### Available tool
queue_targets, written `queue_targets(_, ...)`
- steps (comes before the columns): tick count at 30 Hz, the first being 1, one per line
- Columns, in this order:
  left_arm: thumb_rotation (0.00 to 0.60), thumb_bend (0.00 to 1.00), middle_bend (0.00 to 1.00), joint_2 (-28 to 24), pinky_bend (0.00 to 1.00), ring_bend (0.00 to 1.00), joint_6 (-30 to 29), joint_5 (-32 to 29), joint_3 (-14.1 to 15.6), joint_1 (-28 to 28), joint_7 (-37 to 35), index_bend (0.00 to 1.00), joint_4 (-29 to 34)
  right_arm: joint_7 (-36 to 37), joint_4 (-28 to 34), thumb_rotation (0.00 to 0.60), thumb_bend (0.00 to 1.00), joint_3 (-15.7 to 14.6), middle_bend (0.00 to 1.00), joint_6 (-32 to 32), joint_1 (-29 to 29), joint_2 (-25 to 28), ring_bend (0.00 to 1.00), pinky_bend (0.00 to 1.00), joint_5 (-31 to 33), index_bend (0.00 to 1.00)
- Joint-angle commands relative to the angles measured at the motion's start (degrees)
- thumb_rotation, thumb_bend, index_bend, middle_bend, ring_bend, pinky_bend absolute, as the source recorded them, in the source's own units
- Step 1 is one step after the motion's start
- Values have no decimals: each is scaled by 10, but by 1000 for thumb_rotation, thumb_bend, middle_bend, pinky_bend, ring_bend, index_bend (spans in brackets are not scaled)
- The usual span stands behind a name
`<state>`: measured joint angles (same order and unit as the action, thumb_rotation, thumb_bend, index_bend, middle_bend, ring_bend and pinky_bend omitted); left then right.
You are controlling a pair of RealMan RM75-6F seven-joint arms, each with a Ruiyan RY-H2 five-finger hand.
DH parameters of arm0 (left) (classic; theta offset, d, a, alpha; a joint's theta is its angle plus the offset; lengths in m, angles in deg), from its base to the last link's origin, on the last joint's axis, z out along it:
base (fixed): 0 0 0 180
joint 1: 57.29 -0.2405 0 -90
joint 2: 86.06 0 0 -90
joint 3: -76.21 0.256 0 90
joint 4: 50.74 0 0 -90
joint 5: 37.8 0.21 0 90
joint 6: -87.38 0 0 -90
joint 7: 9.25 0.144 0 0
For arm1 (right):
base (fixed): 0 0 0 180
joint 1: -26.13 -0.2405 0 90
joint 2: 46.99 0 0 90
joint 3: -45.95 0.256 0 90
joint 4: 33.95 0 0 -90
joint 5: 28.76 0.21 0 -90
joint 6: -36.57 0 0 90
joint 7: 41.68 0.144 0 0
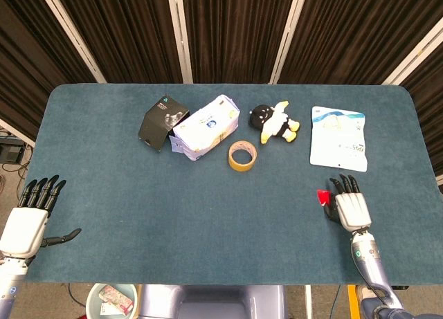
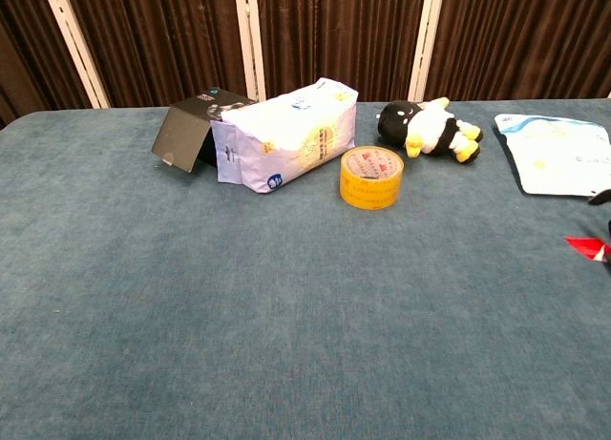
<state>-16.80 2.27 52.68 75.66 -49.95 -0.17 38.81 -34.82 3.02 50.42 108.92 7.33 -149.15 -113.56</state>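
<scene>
— So, where is the right hand (image 1: 351,210)?
— Near the bench's (image 1: 208,208) right front corner, its fingers (image 1: 344,184) laid over a small red thing (image 1: 322,196); only a red corner sticks out on its left side. Whether the fingers are closed on it or merely rest on it, I cannot tell.
— And the chest view?
— It cuts the hand off at the right edge — just a red sliver (image 2: 584,246) and a dark fingertip show.
— What lies around it?
— A white pouch (image 1: 338,137) just beyond the hand, toward the back right. Further left along the back: a plush penguin (image 1: 274,122), a tape roll (image 1: 242,156), a pale wipes pack (image 1: 205,127) and a black box (image 1: 161,121) leaning against it. Nothing lies between the hand and the red thing.
— The left hand (image 1: 29,219)?
— Off the bench's left front corner, released, fingers apart, holding nothing — well apart from everything.
</scene>
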Motion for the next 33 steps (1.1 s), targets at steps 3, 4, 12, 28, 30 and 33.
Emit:
queue_targets(3,388,21,0,-1,0,0,-2,-1,-1,-1,-1,0,0,-9,12,600,633,11,159,11,-4,10,0,0,5,673)
queue_targets(4,388,21,0,-1,0,0,-2,0,-1,0,-1,0,1,-11,14,600,633,12,159,13,-4,11,0,0,5,673)
queue_targets(12,387,21,0,-2,0,0,-3,1,-1,0,-1,0,3,-27,33,600,633,21,159,23,-10,25,0,0,7,671)
queue_targets(28,389,21,0,-3,0,0,-6,2,-1,-1,-4,0,4,-68,71,600,633,43,159,25,-41,58,0,0,11,669)
queue_targets(30,391,21,0,-3,0,0,-6,2,-2,-1,-4,0,4,-72,74,600,633,47,159,26,-45,61,0,0,11,669)
queue_targets(33,391,21,0,-3,0,0,-6,1,-2,-1,-3,0,4,-79,82,600,633,54,159,25,-54,68,0,0,14,669)
